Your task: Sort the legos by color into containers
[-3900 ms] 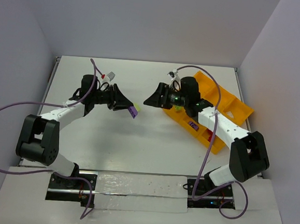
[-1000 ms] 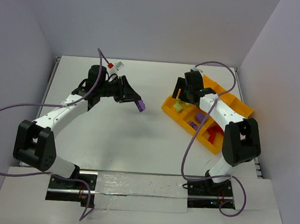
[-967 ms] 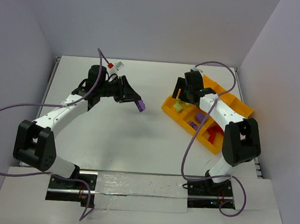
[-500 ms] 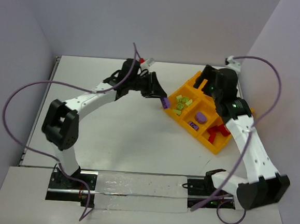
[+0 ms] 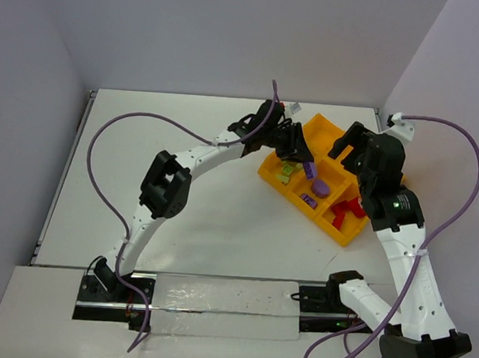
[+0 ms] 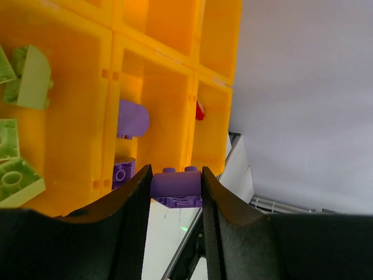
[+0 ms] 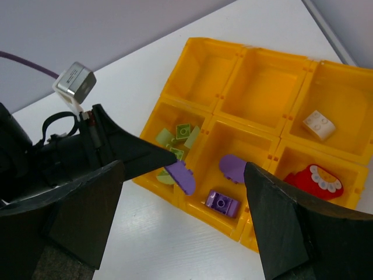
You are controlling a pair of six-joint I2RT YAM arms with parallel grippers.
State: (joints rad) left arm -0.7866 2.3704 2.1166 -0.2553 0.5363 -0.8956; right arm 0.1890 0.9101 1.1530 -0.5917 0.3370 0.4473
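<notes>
My left gripper [image 5: 301,157] is shut on a purple lego [image 5: 309,169] [image 6: 176,183] [image 7: 181,177]. It holds the brick just above the orange tray [image 5: 266,174] [image 7: 198,43] [image 6: 111,87], over the wall between the green and purple containers. Pale green legos [image 5: 286,171] [image 7: 180,136] [image 6: 29,76] lie in the near-left container. A rounded purple brick [image 5: 320,188] [image 7: 233,168] [image 6: 133,118] and a square purple one [image 7: 221,202] sit in the middle one. Red pieces lie in the right one. My right gripper [image 5: 355,150] [image 7: 183,175] hovers high above the tray, open and empty.
A white brick [image 7: 317,123] lies in the far-right container of the tray. The other far containers [image 7: 265,87] hold nothing. A purple cable [image 5: 127,129] arcs over the left of the table, and the side wall stands close behind the tray.
The left arm has swung right, carrying the purple lego from mid-table to over the tray. The right gripper has lifted up and moved right, over the tray, and its jaws have opened wider.
</notes>
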